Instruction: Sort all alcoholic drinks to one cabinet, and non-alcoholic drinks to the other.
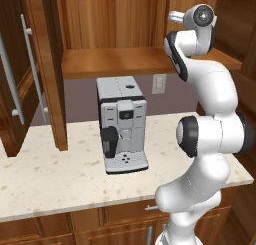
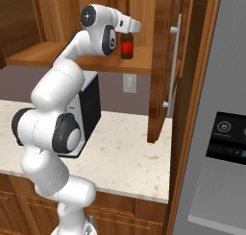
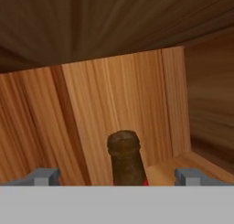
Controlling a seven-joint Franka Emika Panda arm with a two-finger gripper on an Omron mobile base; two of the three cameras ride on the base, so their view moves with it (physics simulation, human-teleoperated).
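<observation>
White arm rises closest to the base cameras, reaching up into the open upper cabinet [image 1: 120, 34]. Pincer [image 3: 118, 176] is apart, fingertips [image 3: 45, 176] standing wide on either side of a dark brown bottle's neck and mouth in the hand view, not touching it. Brown bottle [image 2: 126, 44] stands upright on the cabinet shelf [image 2: 43, 54], at the right end of the shelf near the cabinet's right wall; red label shows on it in the right base view. Wrist sits just left of the bottle there. Cabinet back wall is wood-grain, just behind the bottle in the hand view. Cabinet doors hang open: one door [image 1: 17, 69] far left with a long metal handle, another door [image 2: 166, 61] at the right. Grey coffee machine [image 1: 121, 124] sits on the speckled surface [image 1: 50, 179] below the shelf, toward the back wall. Wall outlet [image 1: 159, 83] is right of the machine. Grey fridge panel [image 2: 226, 133] stands at far right.
</observation>
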